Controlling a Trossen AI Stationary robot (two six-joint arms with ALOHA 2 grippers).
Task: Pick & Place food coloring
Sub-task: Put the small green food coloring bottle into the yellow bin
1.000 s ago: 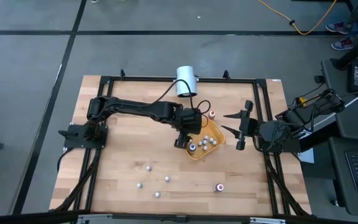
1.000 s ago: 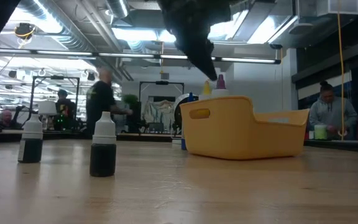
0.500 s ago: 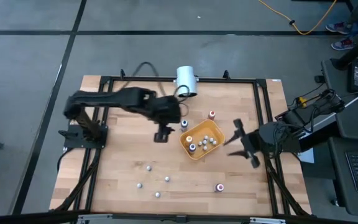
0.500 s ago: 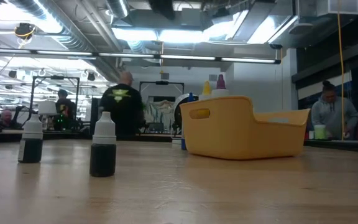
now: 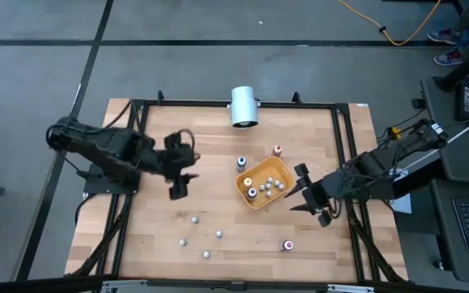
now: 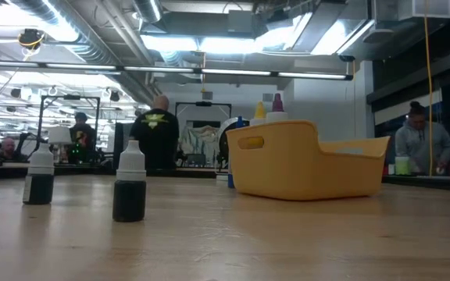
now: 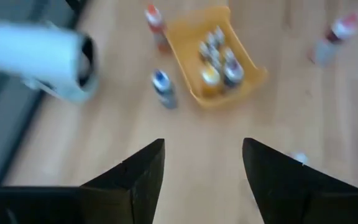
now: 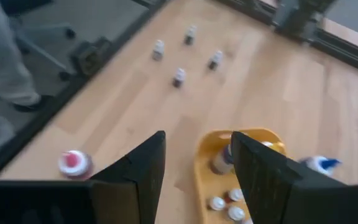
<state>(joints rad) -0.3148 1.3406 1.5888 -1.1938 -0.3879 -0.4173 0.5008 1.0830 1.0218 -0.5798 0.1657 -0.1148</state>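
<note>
While several bottles [image 5: 269, 185] sat in the tray [image 5: 287, 173], four [image 5: 195, 238] stood well left of it; both our grippers, left [image 5: 177, 188] and right [image 5: 300, 195], hung open, empty; a hasty pinch risked toppling one.

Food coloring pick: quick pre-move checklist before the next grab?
1. Left gripper empty, fingers open: ok.
2. Right gripper empty, fingers open: ok.
3. Yellow tray upright with bottles inside: ok.
4. Loose bottles left on the table: four in a group, one red-capped, two beside the tray: not ok.
5. Standing or tipped, every loose bottle: standing.
</note>
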